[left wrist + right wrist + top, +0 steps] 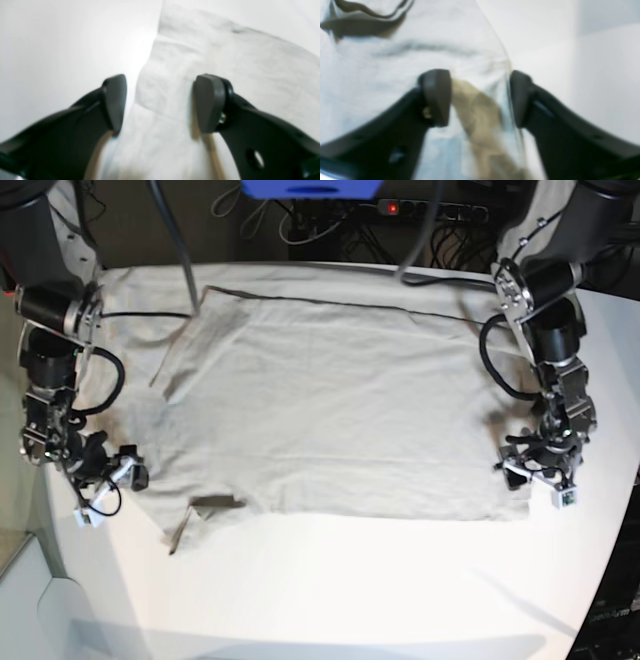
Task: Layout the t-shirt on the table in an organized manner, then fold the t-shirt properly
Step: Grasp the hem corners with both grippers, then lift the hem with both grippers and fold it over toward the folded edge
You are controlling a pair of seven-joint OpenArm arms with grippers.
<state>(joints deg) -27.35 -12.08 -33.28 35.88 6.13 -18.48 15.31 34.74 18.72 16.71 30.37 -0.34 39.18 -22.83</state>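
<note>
Your t-shirt [330, 405] lies spread nearly flat across the middle of the white counter [350, 580], pale beige-grey, lightly wrinkled. One long straight edge runs along the far side; the near edge is uneven. At the near corner on the base view's left, a small flap is turned over and shows a darker underside. The cloth on that same side bunches and creases toward the arm.

Left end effector [160, 102]: jaws wide apart, low over the shirt's edge. One pad [210, 102] sits over cloth, the other over bare counter. Nothing held between them.

Right end effector [480, 97]: jaws parted, straddling the shirt's border. A tan shadow falls on the cloth between the pads. The pads are not yet pinching the cloth.

Hard to make out:
- Both wrist views are blurred; fabric texture and seams are soft.
- In the right wrist view a dark wavy edge of cloth sits at the top left, cut off by the frame.
- In the base view, the far corners of the shirt run under the arms and cables.
- Sleeves and neck cannot be clearly picked out.
</note>
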